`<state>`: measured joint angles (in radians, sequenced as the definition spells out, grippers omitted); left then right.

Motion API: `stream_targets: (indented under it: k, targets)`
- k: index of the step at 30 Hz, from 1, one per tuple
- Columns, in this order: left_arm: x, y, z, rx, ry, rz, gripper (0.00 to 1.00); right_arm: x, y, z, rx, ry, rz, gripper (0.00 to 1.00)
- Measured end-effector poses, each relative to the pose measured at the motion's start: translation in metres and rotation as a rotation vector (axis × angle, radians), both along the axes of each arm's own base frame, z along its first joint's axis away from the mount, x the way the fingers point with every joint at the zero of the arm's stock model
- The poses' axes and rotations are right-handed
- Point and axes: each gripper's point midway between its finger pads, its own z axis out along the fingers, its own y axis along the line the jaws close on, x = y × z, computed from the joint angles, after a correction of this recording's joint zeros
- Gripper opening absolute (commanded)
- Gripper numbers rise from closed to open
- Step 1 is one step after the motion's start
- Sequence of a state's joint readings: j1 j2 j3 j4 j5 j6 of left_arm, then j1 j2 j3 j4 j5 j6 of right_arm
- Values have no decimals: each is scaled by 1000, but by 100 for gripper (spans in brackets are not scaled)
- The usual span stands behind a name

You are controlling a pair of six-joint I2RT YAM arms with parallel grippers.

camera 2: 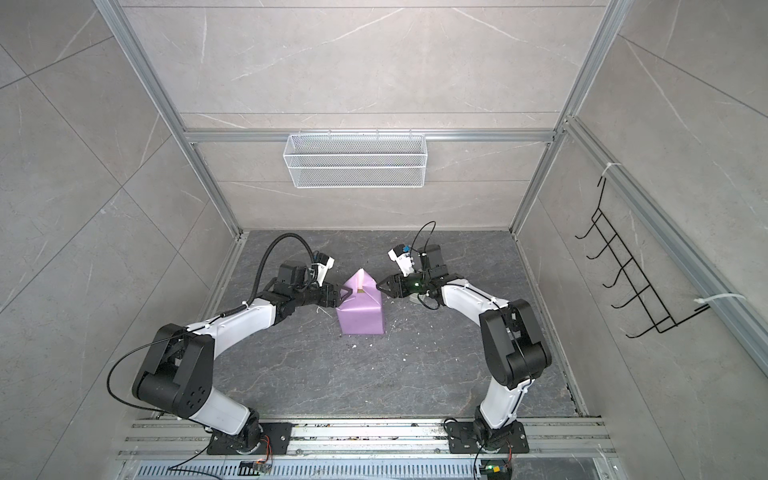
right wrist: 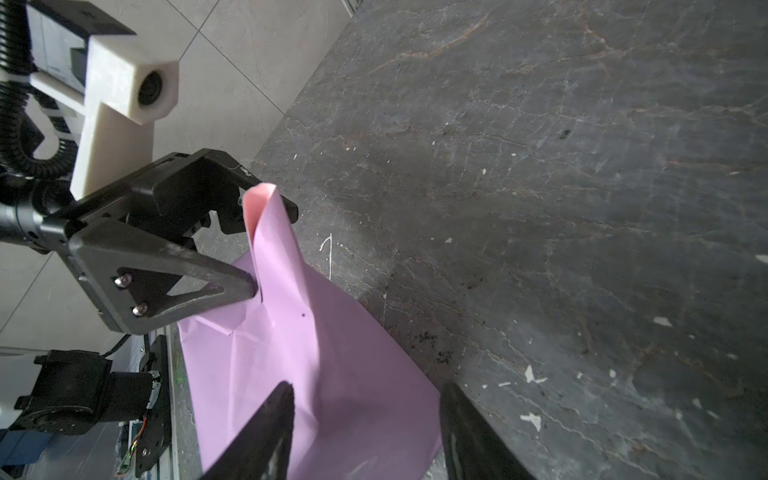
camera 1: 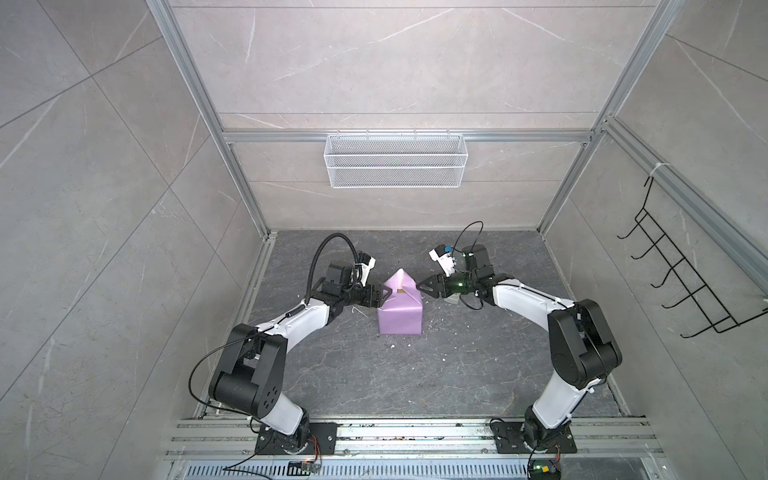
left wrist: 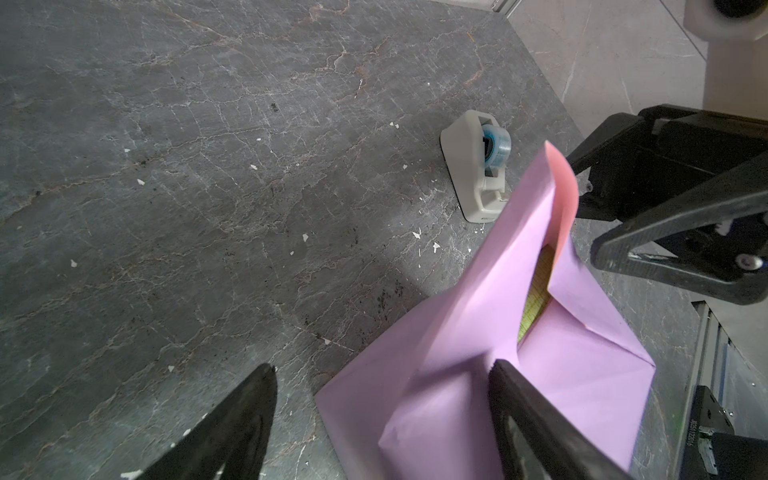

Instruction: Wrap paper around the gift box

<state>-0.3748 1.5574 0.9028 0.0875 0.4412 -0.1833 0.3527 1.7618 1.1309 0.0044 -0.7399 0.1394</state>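
The gift box [left wrist: 535, 297] is sitting mid-table, almost fully covered. All you can see of it is a thin olive sliver through a gap at the far end. The paper [camera 1: 400, 313] is lilac side out and looks snug along the near part, but at that far end a flap [right wrist: 266, 224] stands up in a peak, with the pink underside showing at its tip.

The left gripper [camera 1: 385, 294] is on one side of the peak with its jaws spread wide. One finger rests against the paper and it's gripping nothing. The right gripper [camera 1: 420, 286] is on the opposite side, jaws also apart, so nothing is pinched there either.

My worry is that nothing is holding that fold, so I'd guess it'll spring back open. A hard shove from either side could crumple or rip the thin sheet, or slide the whole parcel across the table [camera 1: 457, 374]. The tape dispenser [left wrist: 473, 166] is also right beside the right arm, so it could easily get bumped.
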Motion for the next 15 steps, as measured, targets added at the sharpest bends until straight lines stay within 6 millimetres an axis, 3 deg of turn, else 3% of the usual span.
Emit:
stream_targets:
  k: [7,15]
  targets:
    - [0,0,0,-2,1,-3,81,-1,8,-14,-5,24,13,48]
    - [-1,-1,0,-3,1,-5,81,2,21,-11,11,8,31,41]
